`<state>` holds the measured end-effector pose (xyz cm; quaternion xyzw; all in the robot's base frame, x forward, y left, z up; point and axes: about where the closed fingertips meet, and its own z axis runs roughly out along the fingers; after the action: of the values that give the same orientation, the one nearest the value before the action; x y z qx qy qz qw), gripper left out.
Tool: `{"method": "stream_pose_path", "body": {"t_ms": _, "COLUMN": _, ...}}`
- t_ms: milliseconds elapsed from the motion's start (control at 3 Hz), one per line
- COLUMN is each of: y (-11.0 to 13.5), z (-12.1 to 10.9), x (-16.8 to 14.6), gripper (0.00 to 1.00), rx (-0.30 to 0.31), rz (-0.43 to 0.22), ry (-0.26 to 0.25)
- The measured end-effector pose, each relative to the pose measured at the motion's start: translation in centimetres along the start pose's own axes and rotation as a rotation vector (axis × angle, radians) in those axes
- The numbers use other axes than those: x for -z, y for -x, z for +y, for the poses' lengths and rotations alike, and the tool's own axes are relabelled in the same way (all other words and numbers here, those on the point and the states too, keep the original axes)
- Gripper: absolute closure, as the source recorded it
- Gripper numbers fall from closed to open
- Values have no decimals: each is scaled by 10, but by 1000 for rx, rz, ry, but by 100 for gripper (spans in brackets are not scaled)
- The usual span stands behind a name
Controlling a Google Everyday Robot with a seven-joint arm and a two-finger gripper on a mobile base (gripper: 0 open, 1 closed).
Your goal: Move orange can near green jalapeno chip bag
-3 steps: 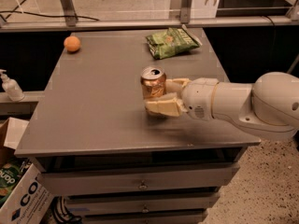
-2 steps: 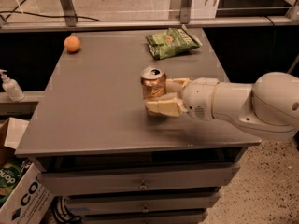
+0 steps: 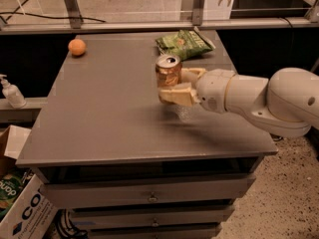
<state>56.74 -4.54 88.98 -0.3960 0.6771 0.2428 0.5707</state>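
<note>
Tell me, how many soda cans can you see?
1. The orange can is clamped in the gripper, over the table's right half, in front of the green jalapeno chip bag at the far edge. The drawers may hide more.

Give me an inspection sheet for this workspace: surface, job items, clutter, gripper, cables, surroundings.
Surface: gray table, drawers below.
Job items: can upright, apparently lifted off the table; chip bag at the far edge, apart from it.
Clutter: orange at the far left corner.
Gripper: gripper mid-table, jaws shut on the can.
Cables: black cable on the floor behind.
Surroundings: pump bottle on left ledge; cardboard boxes lower left.
</note>
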Motion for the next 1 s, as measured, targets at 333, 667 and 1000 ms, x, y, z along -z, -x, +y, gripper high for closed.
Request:
{"method": "stream_pose_path", "body": {"t_ms": 333, "y": 12, "z": -58, "x": 3, "gripper": 100, "rx": 16, "rz": -35, "ry": -122}}
{"method": "stream_pose_path", "body": {"t_ms": 667, "y": 13, "z": -115, "x": 14, "gripper": 100, "rx": 3, "rz": -42, "ry": -248}}
{"method": "stream_pose_path", "body": {"t_ms": 1000, "y": -2, "z": -157, "x": 25, "gripper": 100, "rx": -46, "rz": -33, "ry": -340}}
